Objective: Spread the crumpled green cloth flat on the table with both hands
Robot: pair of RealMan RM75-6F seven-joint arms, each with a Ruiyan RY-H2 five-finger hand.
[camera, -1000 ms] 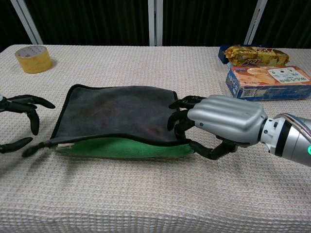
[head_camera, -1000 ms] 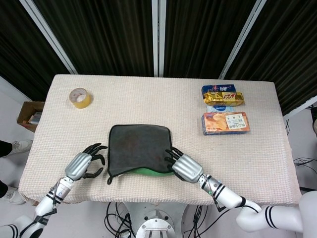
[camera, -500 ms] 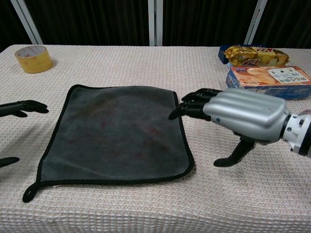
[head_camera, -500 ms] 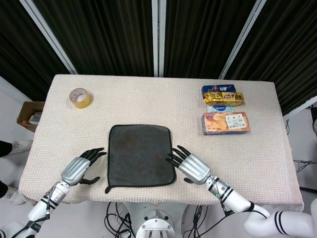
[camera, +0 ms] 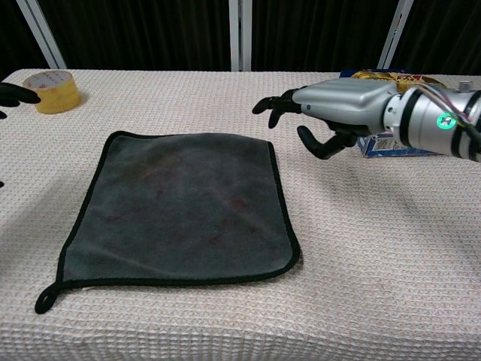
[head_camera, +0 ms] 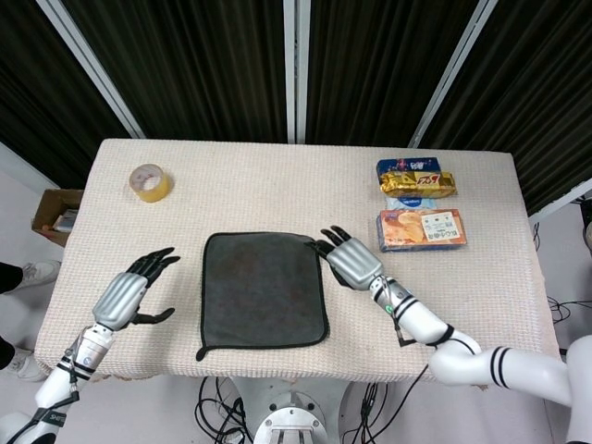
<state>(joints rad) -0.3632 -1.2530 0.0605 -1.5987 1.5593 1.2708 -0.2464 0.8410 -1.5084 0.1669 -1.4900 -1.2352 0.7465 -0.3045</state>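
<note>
One waffle-weave beige table (head_camera: 277, 194) | dark grey cloth (head_camera: 264, 289), black-edged, flat near front edge | left hand (head_camera: 125, 298) released, fingers apart | right hand (camera: 338, 105) released above cloth's far corner | round tape roll (head_camera: 150, 181)

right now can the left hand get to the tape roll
Probably yes: the left hand is open and holds nothing, and the tape roll stands farther back on the same side, with only bare table between them.
</note>
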